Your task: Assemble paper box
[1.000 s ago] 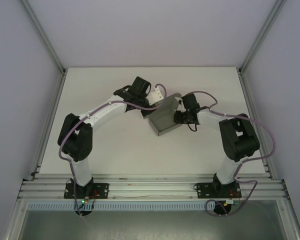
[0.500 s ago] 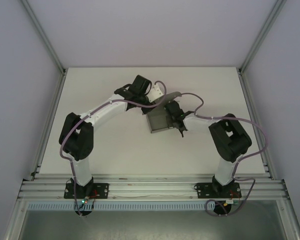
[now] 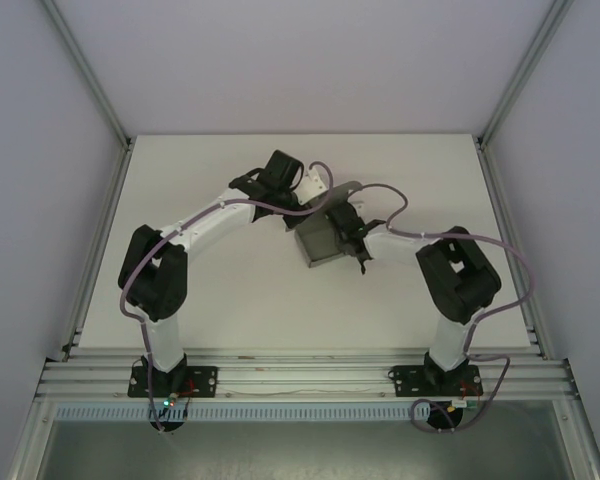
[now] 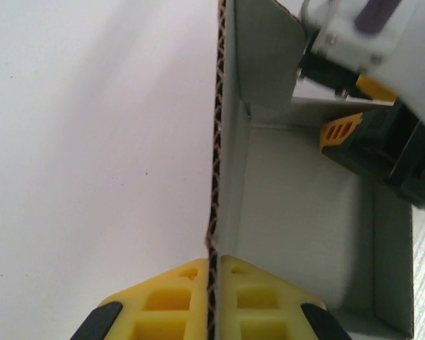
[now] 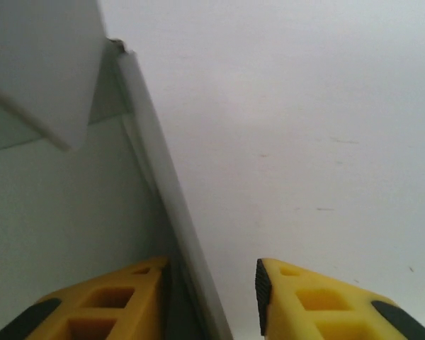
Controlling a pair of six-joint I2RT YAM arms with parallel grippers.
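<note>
The paper box [image 3: 318,245] sits at centre frame on the white table [image 3: 210,300], part-formed with its walls up. My left gripper [image 4: 212,301] is clamped on one corrugated wall [image 4: 230,142]. My right gripper [image 5: 212,283] straddles a side wall [image 5: 163,191], jaws apart and not gripping. I'd hold the left pinch firm and square the right before pressing. No print or labels are visible.

Paper box [image 3: 318,243] is plain grey card, matt all over, though the cut edge shows brown corrugated fluting inside. Desk [image 3: 220,290] is white, smooth and matt, with a few tiny specks. The jaws on the left gripper [image 4: 212,273] and right gripper [image 5: 212,273] look like yellow moulded plastic, faintly shiny, black at the corners. Front rails [image 3: 300,378] are ribbed bare aluminium.
</note>
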